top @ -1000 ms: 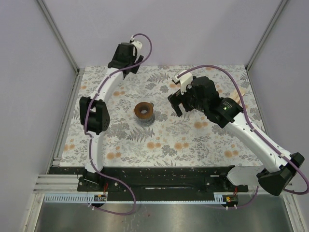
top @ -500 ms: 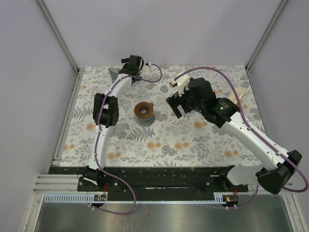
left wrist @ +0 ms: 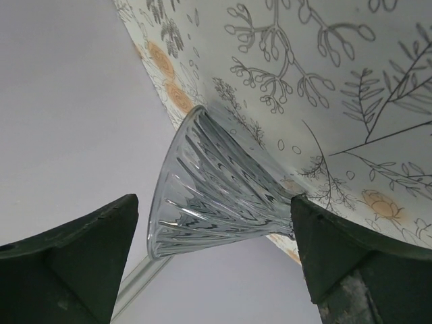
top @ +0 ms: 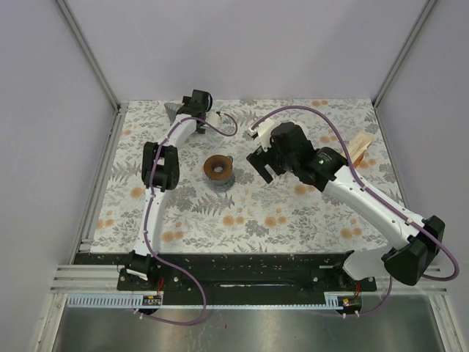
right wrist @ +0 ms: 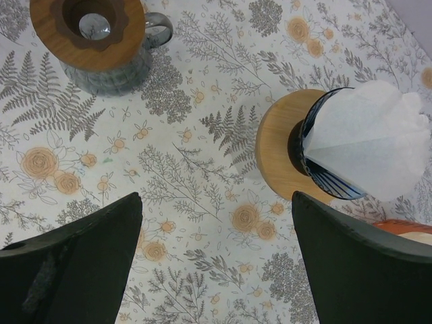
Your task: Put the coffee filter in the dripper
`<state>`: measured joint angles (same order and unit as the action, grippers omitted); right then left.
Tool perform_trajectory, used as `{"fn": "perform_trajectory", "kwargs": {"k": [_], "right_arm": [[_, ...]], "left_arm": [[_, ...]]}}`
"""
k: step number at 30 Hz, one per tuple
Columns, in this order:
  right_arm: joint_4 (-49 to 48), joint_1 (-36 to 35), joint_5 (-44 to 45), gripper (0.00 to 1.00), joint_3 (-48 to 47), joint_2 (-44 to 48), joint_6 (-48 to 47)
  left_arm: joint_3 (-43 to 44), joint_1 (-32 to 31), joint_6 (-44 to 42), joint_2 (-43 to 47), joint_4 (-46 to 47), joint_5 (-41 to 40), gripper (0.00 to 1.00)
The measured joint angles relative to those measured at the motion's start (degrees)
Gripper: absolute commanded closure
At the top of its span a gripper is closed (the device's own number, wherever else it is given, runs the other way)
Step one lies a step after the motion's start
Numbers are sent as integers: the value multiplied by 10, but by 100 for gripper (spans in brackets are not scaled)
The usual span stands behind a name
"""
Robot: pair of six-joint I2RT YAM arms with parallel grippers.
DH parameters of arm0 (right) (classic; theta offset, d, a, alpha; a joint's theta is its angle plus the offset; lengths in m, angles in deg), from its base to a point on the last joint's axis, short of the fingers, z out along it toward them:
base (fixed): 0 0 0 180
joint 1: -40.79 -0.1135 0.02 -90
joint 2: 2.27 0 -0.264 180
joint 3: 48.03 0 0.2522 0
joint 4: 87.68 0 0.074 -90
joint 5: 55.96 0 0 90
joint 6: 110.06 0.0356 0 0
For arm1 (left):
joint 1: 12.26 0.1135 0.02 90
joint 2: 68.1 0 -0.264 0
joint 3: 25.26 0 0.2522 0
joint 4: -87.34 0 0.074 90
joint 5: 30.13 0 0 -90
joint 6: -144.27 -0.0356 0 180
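The dripper (left wrist: 209, 196), a clear ribbed glass cone, stands at the table's back left corner (top: 174, 111). My left gripper (left wrist: 214, 202) is open right in front of it, one dark finger on each side and not touching the glass; from above the left gripper (top: 185, 108) sits beside the cone. The white paper coffee filter (right wrist: 368, 145) rests in a blue-striped holder on a round wooden base (right wrist: 280, 158). My right gripper (right wrist: 217, 196) hangs open over bare cloth to the filter's left, holding nothing. From above, the right gripper (top: 259, 161) and arm hide the filter.
A grey mug with a wooden ring lid (top: 218, 170) stands mid-table, also in the right wrist view (right wrist: 101, 37). A pale wooden object (top: 360, 149) lies near the right edge. The back wall and the left rail (top: 102, 176) close in the dripper's corner.
My left arm has stretched out and its gripper has dropped to the back left corner by the dripper. The right arm has shifted a little to the left, toward the mug.
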<state>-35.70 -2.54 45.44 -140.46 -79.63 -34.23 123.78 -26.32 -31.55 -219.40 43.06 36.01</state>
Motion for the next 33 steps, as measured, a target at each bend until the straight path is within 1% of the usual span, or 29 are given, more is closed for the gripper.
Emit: {"fn": "perform_trajectory", "kwargs": {"k": [3, 5, 6, 8, 10, 12, 14, 16, 17, 18, 19, 24, 28, 33], "right_arm": [[10, -3, 7, 0, 0, -13, -4], [15, -6, 14, 1, 0, -18, -7], [16, -7, 15, 1, 0, -18, -8], [17, -10, 16, 1, 0, -18, -10], [17, -13, 17, 0, 0, -18, -12], [17, -15, 17, 1, 0, -18, -13], [17, -17, 18, 1, 0, -18, -15], [17, -18, 23, 1, 0, -18, -16], [18, -19, 26, 1, 0, -18, -16], [18, -19, 27, 1, 0, -18, -16], [19, -20, 27, 0, 0, -18, -17], [20, -24, 28, 1, 0, -18, -18], [20, -25, 28, 1, 0, -14, -19], [19, -25, 30, 1, 0, 2, -19]], "left_arm": [[0, 5, -5, -2, -9, -1, 5], [0, 8, -7, -3, -17, -1, 12], [0, 9, -8, -3, -21, -2, 17], [0, 9, -6, -4, -31, -2, 31], [-1, 9, -3, -4, -39, -2, 40], [-4, 9, 2, -4, -40, -2, 47], [-10, 9, 7, -4, -43, -1, 57], [-19, 8, 11, -4, -43, -2, 73], [-25, 8, 13, -4, -42, -2, 79], [-33, 7, 15, -4, -40, -2, 88], [-40, 7, 16, -3, -40, -3, 94], [-78, 7, 16, 15, 1, -22, 100], [-107, 5, 16, 24, 34, -34, 100], [-165, 1, 21, 65, 85, -46, 100]]}}
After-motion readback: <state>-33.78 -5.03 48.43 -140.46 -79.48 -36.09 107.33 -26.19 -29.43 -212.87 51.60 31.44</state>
